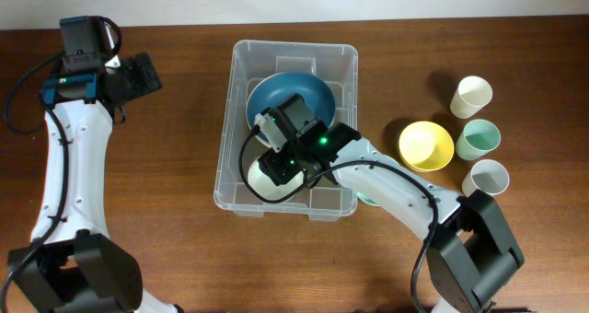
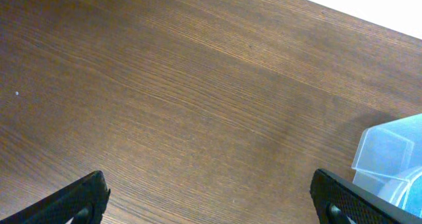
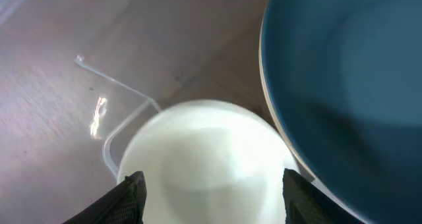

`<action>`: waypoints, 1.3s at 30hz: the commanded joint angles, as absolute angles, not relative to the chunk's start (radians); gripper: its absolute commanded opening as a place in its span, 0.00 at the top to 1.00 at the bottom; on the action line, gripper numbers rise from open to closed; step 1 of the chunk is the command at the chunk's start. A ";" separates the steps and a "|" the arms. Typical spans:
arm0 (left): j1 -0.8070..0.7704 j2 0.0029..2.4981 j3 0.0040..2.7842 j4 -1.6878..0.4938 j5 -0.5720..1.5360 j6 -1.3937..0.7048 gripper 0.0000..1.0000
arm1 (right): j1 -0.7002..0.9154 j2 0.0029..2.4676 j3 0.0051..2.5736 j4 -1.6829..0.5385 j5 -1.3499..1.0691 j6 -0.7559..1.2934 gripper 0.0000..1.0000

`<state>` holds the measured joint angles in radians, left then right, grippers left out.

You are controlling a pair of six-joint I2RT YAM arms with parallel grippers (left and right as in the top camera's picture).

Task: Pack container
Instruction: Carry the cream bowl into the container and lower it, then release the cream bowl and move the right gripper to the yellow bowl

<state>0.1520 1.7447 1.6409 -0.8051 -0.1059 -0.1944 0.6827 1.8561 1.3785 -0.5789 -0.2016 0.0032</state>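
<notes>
Container [image 1: 231, 120] held blue bowl [image 1: 313, 90], white bowl [image 3: 204, 151]. R gripper [image 3: 214, 174] over white bowl, fingers released. L gripper [image 2: 208, 184] stood spread wide above table [image 2: 165, 85].

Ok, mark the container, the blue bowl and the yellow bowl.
container [image 1: 294, 45]: overhead view, on the far rim.
blue bowl [image 1: 296, 85]: overhead view, on the bare inside, beyond the arm.
yellow bowl [image 1: 426, 145]: overhead view, on the middle of the inside.
</notes>
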 commanded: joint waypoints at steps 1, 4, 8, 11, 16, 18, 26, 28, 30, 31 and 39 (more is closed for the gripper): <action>0.154 1.733 1.657 -0.805 -0.110 -0.192 0.00 | 0.686 1.815 1.438 -0.612 -0.211 0.007 0.39; 0.154 1.733 1.657 -0.805 -0.110 -0.192 0.00 | 0.685 1.782 1.482 -0.663 -0.210 0.008 0.39; 0.154 1.733 1.657 -0.805 -0.110 -0.192 0.00 | 0.685 1.773 1.498 -0.765 -0.205 0.008 0.45; 0.154 1.733 1.657 -0.805 -0.110 -0.192 0.00 | 0.685 1.773 1.498 -0.841 -0.179 0.008 0.74; 0.154 1.733 1.657 -0.805 -0.110 -0.193 0.00 | 0.679 1.766 1.499 -0.895 -0.073 0.009 0.96; 0.154 1.733 1.657 -0.805 -0.110 -0.192 0.00 | 0.651 1.741 1.521 -0.934 -0.047 0.020 0.96; 0.154 1.733 1.657 -0.805 -0.110 -0.193 0.00 | 0.427 1.525 1.587 -1.084 -0.047 0.019 0.96; 0.154 1.733 1.657 -0.805 -0.110 -0.192 0.00 | 0.352 1.491 1.587 -1.125 -0.047 0.019 0.96; 0.154 1.733 1.657 -0.805 -0.110 -0.192 0.00 | 0.270 1.484 1.587 -1.166 -0.047 0.019 0.96; 0.154 1.733 1.657 -0.805 -0.110 -0.192 0.00 | 0.231 1.489 1.578 -1.174 -0.048 0.020 0.96; 0.154 1.733 1.657 -0.805 -0.110 -0.192 0.00 | 0.015 1.565 1.394 -1.018 -0.044 0.198 0.64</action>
<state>0.1520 1.7447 1.6409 -0.8055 -0.1059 -0.1944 0.0723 1.5230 1.4727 -1.0798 -0.0498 0.1013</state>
